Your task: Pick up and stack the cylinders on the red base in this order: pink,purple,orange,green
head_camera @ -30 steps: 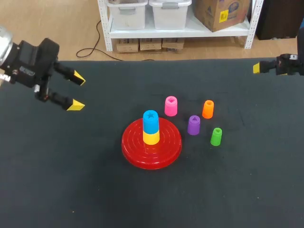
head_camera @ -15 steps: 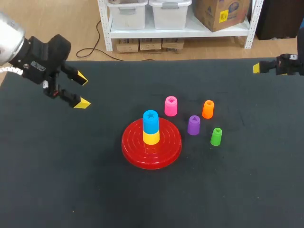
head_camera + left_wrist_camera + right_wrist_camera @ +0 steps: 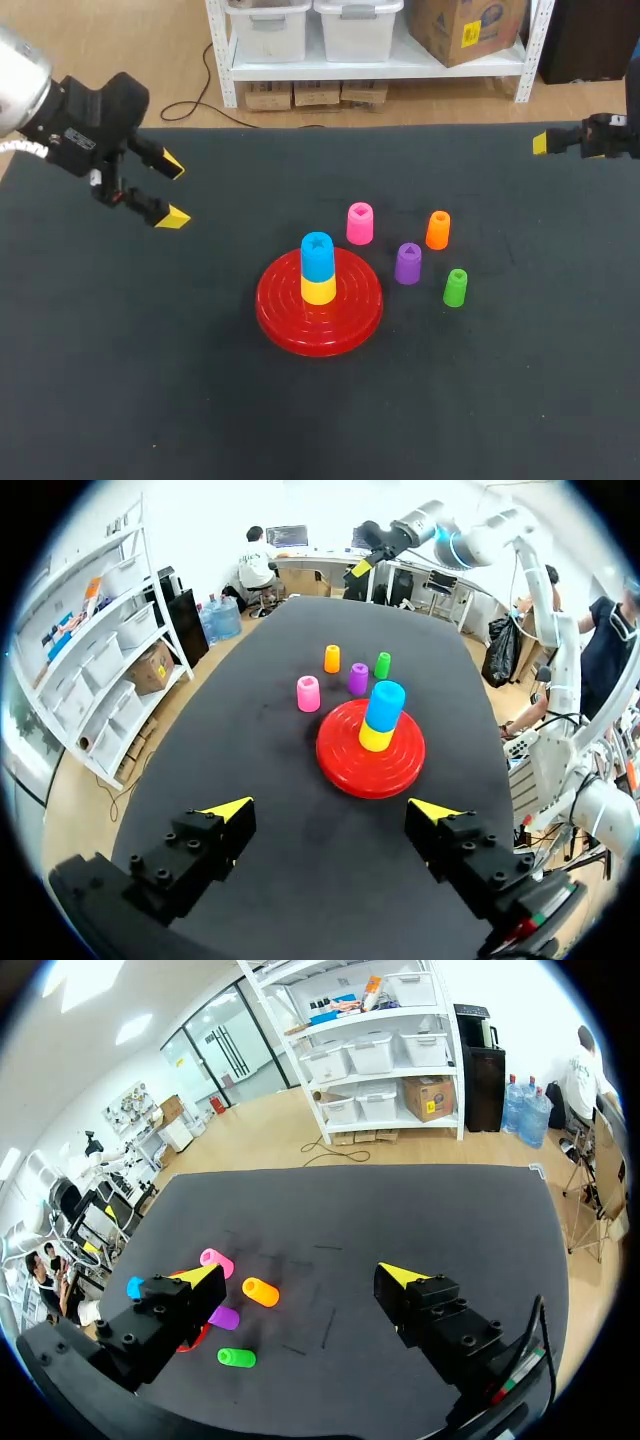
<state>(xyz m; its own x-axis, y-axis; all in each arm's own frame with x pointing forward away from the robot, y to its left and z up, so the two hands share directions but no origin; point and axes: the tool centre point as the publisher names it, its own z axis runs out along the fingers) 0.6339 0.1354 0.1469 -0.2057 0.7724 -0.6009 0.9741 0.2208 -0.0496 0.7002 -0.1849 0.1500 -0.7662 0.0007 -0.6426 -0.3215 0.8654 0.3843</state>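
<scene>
At the middle of the worktop (image 3: 200,400) sits the red base (image 3: 345,312), and on it a yellow cylinder (image 3: 318,291) already stands with a blue cylinder (image 3: 317,254) on top. None of the four named pieces has been stacked. All stand upright on the worktop to the right of the base, apart from one another.

- The pink cylinder (image 3: 360,222) is just beyond the base's far right rim.
- The orange cylinder (image 3: 438,229) is further right, at about the same depth.
- The purple cylinder (image 3: 407,263) is nearer, just beside the base's right rim.
- The green cylinder (image 3: 455,287) is the nearest of the four, right of the purple one.

By this layout the task looks to be at its very start. Pink has to go onto the blue top first, then purple, orange and green.

The left gripper (image 3: 174,190) hangs over the far left of the worktop, well apart from every piece, its fingers spread wide with nothing between them. The right gripper (image 3: 300,1276) is out at the far right edge, likewise spread and empty, with the loose cylinders well ahead of it. Neither gripper is near the pink cylinder.
</scene>
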